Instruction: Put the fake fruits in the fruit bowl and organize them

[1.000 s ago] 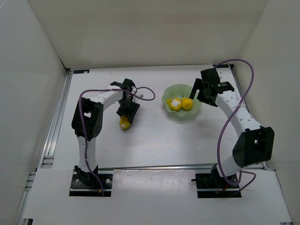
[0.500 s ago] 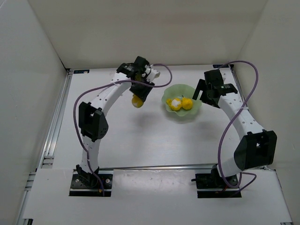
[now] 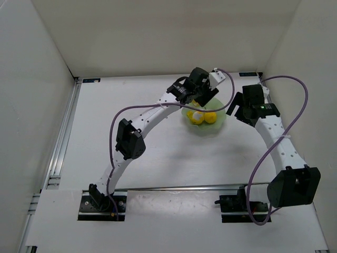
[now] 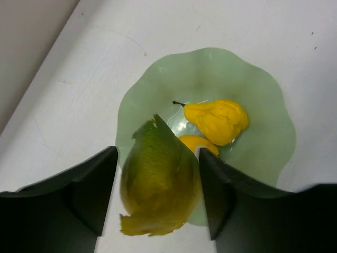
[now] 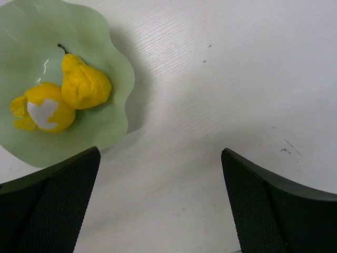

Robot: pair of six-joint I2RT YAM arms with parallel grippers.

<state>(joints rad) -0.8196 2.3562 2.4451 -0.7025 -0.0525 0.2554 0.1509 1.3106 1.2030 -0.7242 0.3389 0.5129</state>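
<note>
My left gripper (image 4: 158,154) is opening to release a lemon-like yellow-green fruit (image 4: 160,182), in the air over the near rim of the mint-green fruit bowl (image 4: 266,132). In the bowl lie a yellow pear with a stem (image 4: 218,120) and a second yellow fruit (image 4: 196,142), half hidden behind the lemon-like one. The right wrist view shows the pear (image 5: 84,85) beside a yellow fruit with a white patch (image 5: 45,112) in the bowl (image 5: 113,58). My right gripper (image 5: 160,158) is open and empty over the table, right of the bowl (image 3: 219,125).
White walls close the table on three sides. The left arm (image 3: 152,113) stretches diagonally across the table to the bowl. The right arm (image 3: 274,132) curves along the right side, its purple cable looping above it.
The left arm has carried the lemon-like fruit from the table's left-centre, up and right, to above the bowl. The right gripper has backed off a little to the right.
</note>
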